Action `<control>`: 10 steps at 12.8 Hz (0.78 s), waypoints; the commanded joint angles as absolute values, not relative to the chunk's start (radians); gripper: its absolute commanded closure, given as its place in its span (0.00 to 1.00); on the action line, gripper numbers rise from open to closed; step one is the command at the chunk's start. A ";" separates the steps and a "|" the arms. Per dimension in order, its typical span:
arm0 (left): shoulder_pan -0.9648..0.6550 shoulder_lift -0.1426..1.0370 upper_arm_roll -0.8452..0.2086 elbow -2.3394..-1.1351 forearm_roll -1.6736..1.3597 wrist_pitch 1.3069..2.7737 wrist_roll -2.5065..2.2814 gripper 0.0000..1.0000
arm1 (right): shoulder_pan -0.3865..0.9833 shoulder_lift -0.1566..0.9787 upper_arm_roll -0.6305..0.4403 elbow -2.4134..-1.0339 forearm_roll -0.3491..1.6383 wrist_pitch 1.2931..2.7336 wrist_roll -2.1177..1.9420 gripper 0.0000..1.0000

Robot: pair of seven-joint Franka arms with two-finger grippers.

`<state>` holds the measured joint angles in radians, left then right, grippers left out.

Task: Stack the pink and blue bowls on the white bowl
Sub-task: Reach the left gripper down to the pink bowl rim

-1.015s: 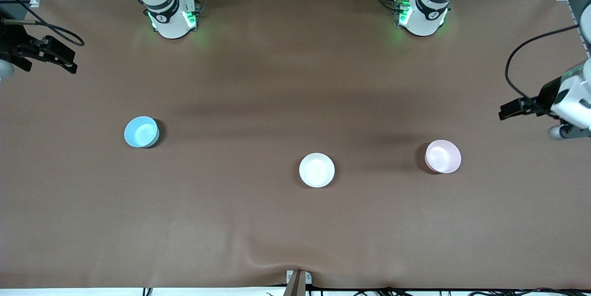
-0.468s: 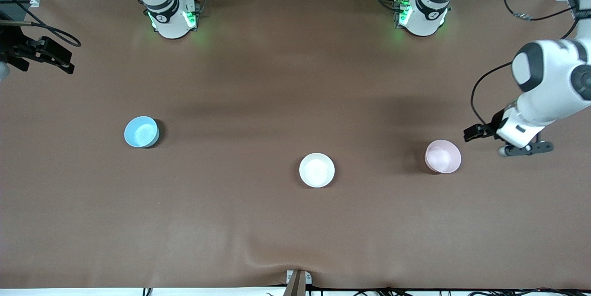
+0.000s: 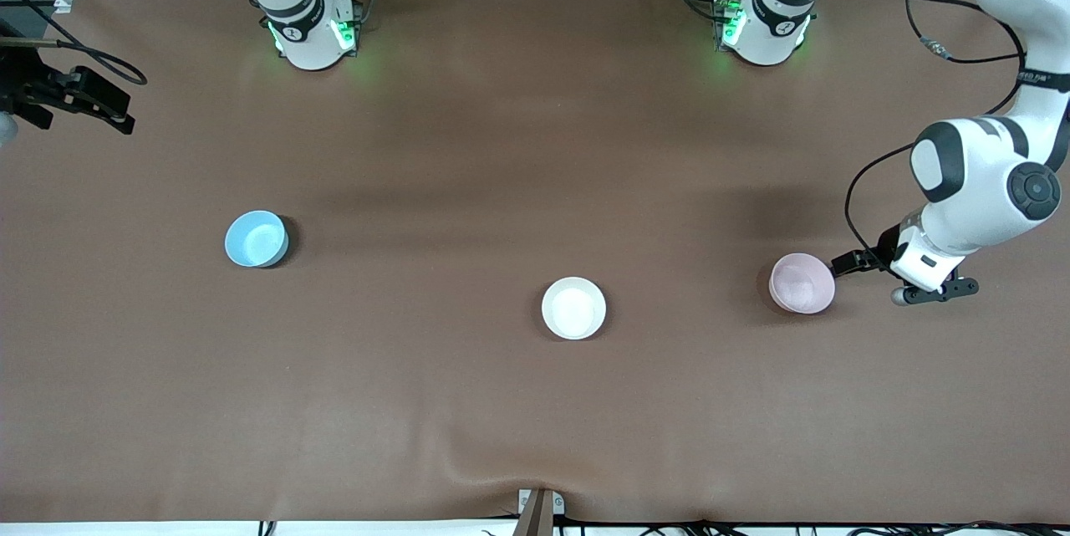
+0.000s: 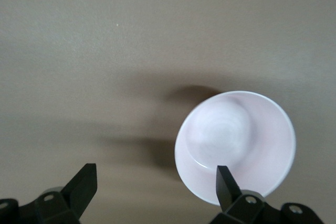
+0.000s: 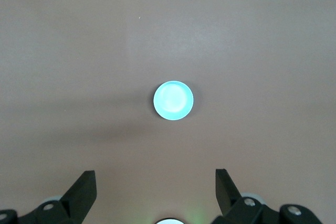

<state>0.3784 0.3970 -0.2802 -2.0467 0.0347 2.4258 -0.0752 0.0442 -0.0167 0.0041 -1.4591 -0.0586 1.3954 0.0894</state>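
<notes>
The left claw (image 4: 155,190) hung wide just beside the pink bowl (image 3: 802,283), which looked light, stiff and slick, best pinched at its rim. The right claw (image 5: 155,190) waited wide over the worktop's (image 3: 501,143) end.

From across the table, the left gripper (image 3: 843,264) is partly hidden under its own white wrist near the edge at the left arm's end; its dark parts show on both sides of the wrist, one just beside the pink bowl (image 3: 802,283), and whether it touches the rim I cannot tell. The right gripper (image 3: 104,108) is a dark shape cut off by the picture's edge at the right arm's end of the table (image 3: 501,143), and its fingers cannot be told apart there. In the left wrist view one finger (image 4: 227,186) covers part of the pink bowl's rim. Both wrist views cut their grippers off at the frame's edge, so only the finger ends show.
</notes>
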 commanded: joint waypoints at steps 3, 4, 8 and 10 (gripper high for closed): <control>0.368 0.437 -0.291 -2.016 0.041 2.439 -0.064 0.09 | 0.037 -0.012 0.011 -1.447 -0.067 1.387 0.101 0.00; 0.365 0.454 -0.291 -2.008 0.041 2.439 -0.064 0.10 | 0.034 -0.012 0.011 -1.447 -0.067 1.390 0.101 0.00; 0.362 0.528 -0.291 -1.961 0.043 2.439 -0.063 0.41 | 0.032 -0.011 0.011 -1.447 -0.067 1.394 0.101 0.00; 0.357 0.534 -0.295 -1.959 0.043 2.439 -0.063 0.75 | 0.032 -0.009 0.011 -1.447 -0.066 1.397 0.101 0.00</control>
<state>0.3623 0.5122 -0.2898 -1.9853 0.0347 2.4353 -0.0736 0.0427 -0.0161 0.0029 -1.4591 -0.0586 1.3983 0.0894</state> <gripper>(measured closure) 0.366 0.000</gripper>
